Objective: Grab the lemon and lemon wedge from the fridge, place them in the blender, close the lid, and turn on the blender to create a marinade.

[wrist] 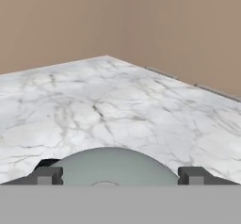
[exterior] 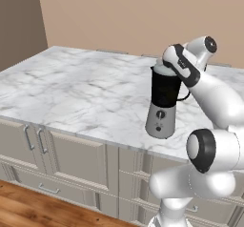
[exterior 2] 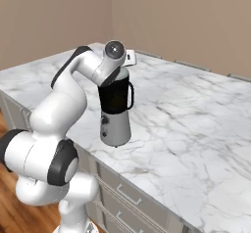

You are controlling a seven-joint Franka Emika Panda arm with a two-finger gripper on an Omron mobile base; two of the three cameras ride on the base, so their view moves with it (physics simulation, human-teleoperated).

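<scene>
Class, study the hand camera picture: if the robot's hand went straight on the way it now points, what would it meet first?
Probably the lid, the grey-green dome lying between the open hand's fingertips, apparently on the blender. Depth is unclear; if the line clears the dome, the marble counter comes next.

White Franka arm (exterior: 214,97), rounded glossy segments, black joint bands, grey end cap w/ dark ring
</scene>
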